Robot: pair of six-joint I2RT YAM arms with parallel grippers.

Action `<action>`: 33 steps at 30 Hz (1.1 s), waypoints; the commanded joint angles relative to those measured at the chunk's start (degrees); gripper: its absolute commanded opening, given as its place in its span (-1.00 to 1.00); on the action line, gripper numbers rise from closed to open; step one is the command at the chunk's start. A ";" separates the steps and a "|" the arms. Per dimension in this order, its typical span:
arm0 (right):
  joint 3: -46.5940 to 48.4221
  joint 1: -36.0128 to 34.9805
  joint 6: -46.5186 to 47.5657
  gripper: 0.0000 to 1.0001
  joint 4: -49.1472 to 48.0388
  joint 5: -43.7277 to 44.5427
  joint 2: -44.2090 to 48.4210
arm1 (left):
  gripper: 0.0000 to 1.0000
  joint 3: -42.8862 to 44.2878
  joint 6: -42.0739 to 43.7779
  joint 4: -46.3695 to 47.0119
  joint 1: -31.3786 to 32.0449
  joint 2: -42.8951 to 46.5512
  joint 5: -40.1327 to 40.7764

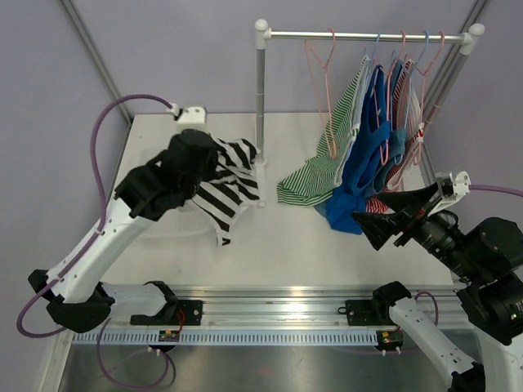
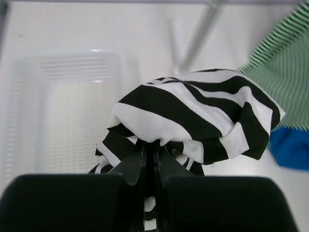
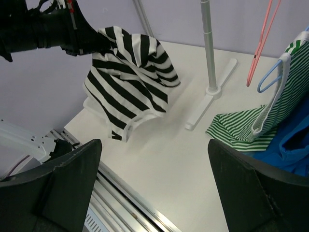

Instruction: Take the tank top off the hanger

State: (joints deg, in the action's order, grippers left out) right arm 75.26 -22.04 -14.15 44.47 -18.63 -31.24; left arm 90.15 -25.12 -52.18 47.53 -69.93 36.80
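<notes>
while the left jaws are pressed together on a bunch of its fabric, the black-and-white striped tank top (image 1: 231,186) hangs from them, off any hanger, at the left of the desk (image 1: 286,245). left arm (image 1: 106,237) reaches in from the near left. left wrist view: cloth balloons out just past the jaw tips, white mesh basket (image 2: 63,121) below and to the left of it. can't tell if the lower hem touches the basket or hangs free.

right jaws spread wide, nothing between them. right arm (image 1: 458,245) sits near right, pointing left toward the clothes.

rack rail (image 1: 368,35) runs across the far right, its post (image 1: 261,106) just right of the held top. one bare pink hanger (image 3: 252,75) at the left end of the row. green striped top (image 1: 315,184) and blue top (image 1: 359,171) hang on the rail beside it, lower ends draped on the desk. more red-striped cloth behind them, too bunched to count.
</notes>
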 commanded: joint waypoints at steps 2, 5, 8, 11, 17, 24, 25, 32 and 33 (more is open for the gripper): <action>-1.43 -0.37 -0.88 0.99 -4.82 0.97 1.10 | -1.00 7.22 6.39 -2.92 -15.16 0.24 -7.86; -2.40 -0.37 -0.88 0.99 -6.06 0.88 1.54 | -1.00 9.43 7.54 -2.84 -25.53 -3.10 -15.06; -2.84 -0.37 -0.79 0.99 -6.76 0.62 1.62 | -1.00 8.82 7.90 -2.05 -33.19 -7.14 -20.97; -3.02 -0.37 -0.53 0.99 -7.46 0.44 1.54 | -1.00 5.05 7.98 -0.47 -36.62 -10.92 -24.22; -3.55 -0.37 -0.87 0.99 -9.40 -1.32 1.10 | -1.00 2.83 7.20 -2.30 -41.90 -24.43 -27.74; 5.14 -0.37 -5.09 0.99 -3.08 12.70 -7.86 | -0.08 1.87 6.05 -4.24 -41.99 -23.25 -25.72; 6.37 -0.37 -5.44 0.99 -2.29 14.31 -9.17 | 0.09 1.87 6.14 -4.59 -41.99 -22.36 -25.81; 16.74 -0.37 -4.57 0.99 0.87 23.20 -23.38 | 0.98 -1.98 7.28 -3.20 -41.73 -4.63 -27.56; 19.37 -0.37 -4.05 0.99 1.58 23.20 -25.34 | 0.98 -4.34 7.54 -1.88 -41.55 -0.95 -28.52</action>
State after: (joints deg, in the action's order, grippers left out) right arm 88.99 -22.09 -18.70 43.57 -0.93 -50.65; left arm 88.71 -19.03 -56.47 5.63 -81.78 11.07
